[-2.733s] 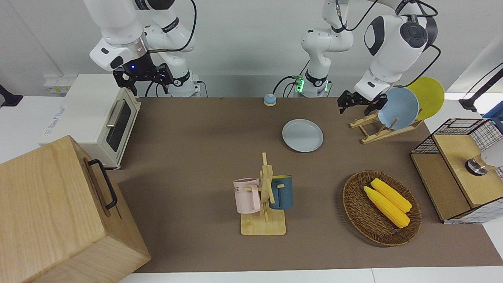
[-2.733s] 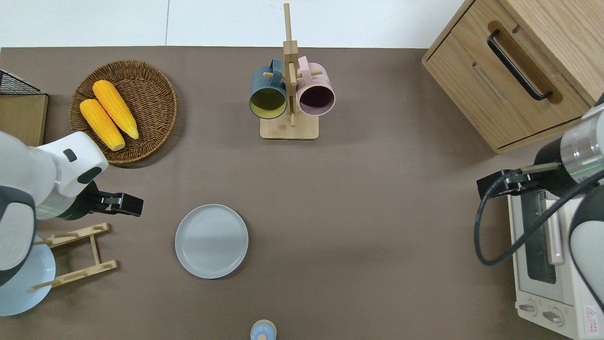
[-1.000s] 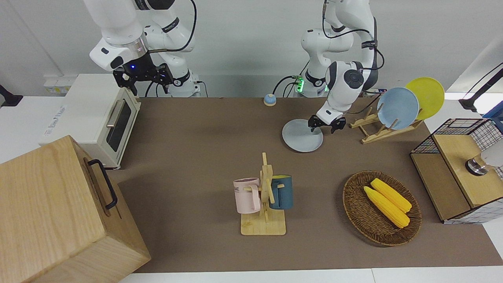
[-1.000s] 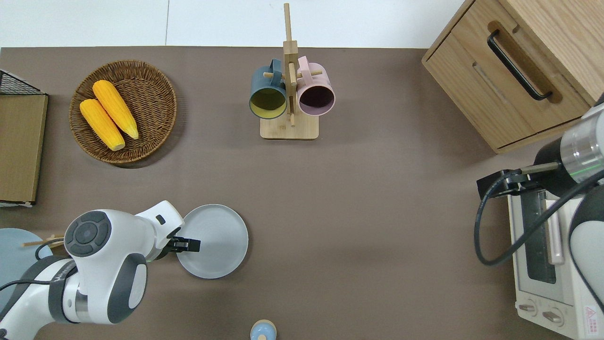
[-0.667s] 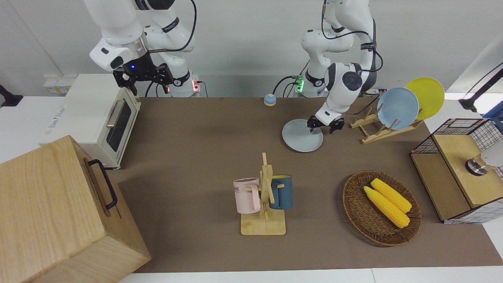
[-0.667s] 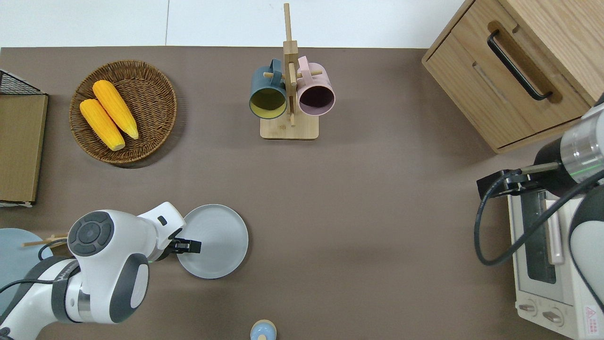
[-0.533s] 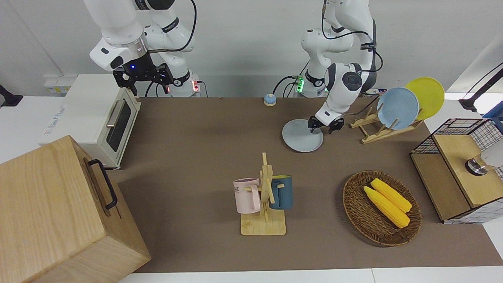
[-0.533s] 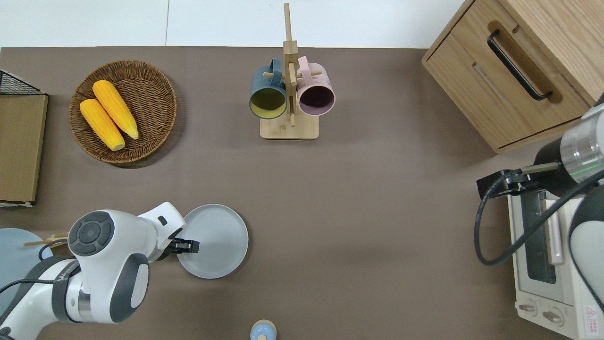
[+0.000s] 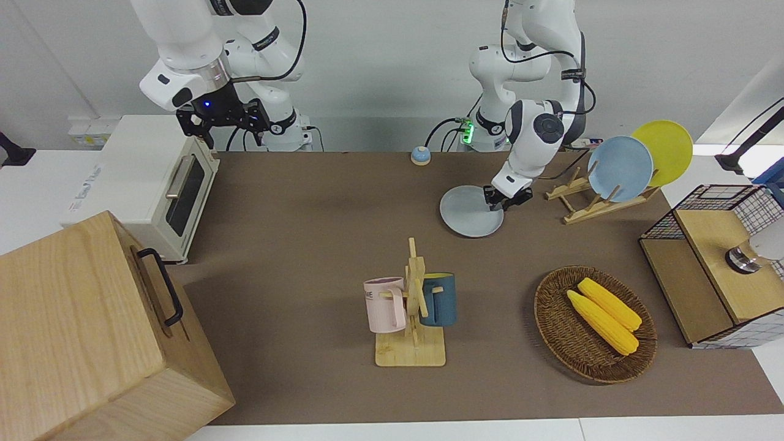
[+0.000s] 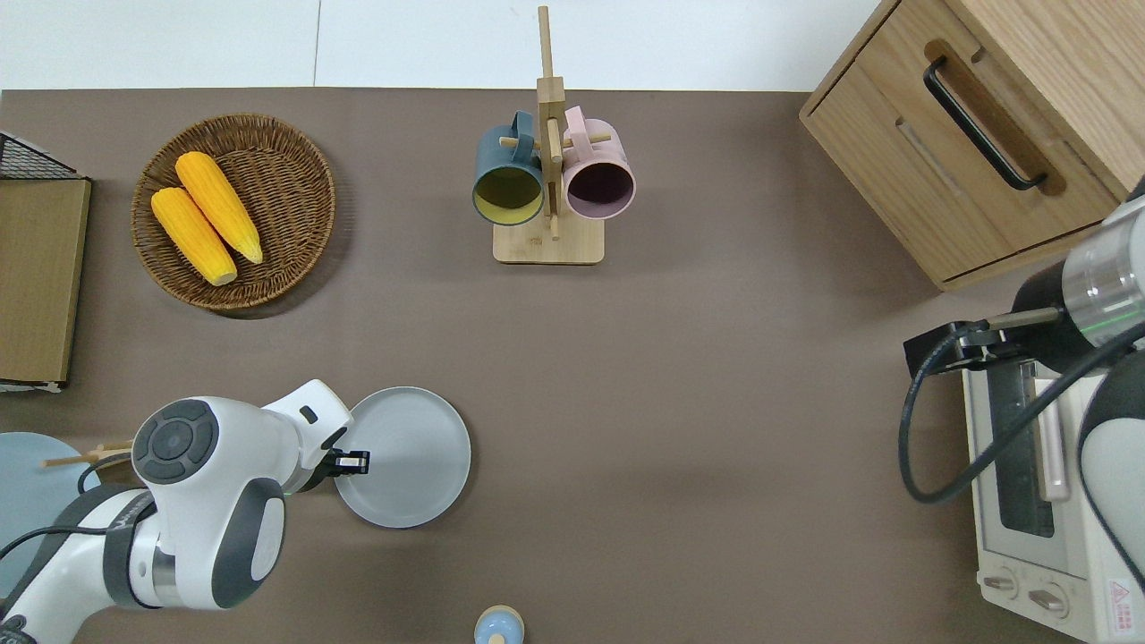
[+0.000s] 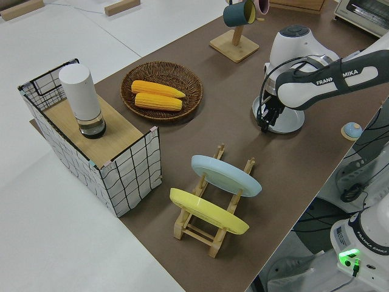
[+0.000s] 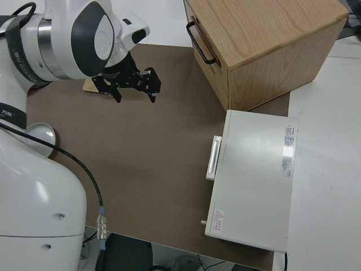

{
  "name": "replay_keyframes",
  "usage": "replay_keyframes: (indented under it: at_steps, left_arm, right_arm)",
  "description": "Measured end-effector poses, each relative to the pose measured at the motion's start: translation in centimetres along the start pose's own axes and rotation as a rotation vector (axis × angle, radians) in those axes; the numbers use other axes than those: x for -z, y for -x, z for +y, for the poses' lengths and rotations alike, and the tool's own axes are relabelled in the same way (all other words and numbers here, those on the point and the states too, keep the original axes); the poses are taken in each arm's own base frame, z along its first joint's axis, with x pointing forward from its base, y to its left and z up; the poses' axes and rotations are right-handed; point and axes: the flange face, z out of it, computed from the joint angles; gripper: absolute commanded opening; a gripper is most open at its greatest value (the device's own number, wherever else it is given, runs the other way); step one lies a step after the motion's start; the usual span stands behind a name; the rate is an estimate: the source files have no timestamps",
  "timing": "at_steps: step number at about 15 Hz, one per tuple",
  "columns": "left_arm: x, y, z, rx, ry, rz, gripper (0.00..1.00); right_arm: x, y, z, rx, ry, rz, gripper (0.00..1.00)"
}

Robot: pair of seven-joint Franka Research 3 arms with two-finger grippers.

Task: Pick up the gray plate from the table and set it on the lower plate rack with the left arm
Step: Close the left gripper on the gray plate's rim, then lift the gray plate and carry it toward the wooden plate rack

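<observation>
plate status: the round pale gray plate (image 10: 407,456) lies flat on the dull brown tabletop (image 10: 680,402), between the small slanted light-wood plate rack (image 9: 582,199) and the middle of the tabletop, nearer to the robots than the wooden mug stand (image 10: 547,179). the left arm's black gripper (image 10: 351,461) sits low at the plate's edge on the rack's side, its fingers drawn close together on the rim (image 9: 497,205); the plate is not lifted. the rack carries a light blue plate (image 9: 620,168) and a yellow plate (image 9: 664,152), both leaning; its lower slots stand bare. a woven basket (image 10: 300,192) with two corn cobs (image 10: 206,217) lies farther from the robots than the gray plate. the right arm is parked, its gripper (image 12: 134,84) with fingers apart.
</observation>
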Motion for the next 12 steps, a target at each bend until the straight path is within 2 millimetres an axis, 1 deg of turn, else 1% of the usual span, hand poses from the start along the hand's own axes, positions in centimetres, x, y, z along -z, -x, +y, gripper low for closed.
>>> replay_keyframes:
  at_steps: [9,12]
  left_arm:
    - [0.6,-0.2,0.0,0.005,0.006,0.015,0.00]
    - [1.9,-0.8,-0.2,0.008,0.009,0.020,0.00]
  right_arm:
    - [0.0,0.0,0.0,0.000,0.000,0.000,0.983]
    - [0.0,0.0,0.0,0.000,0.000,0.000,0.983]
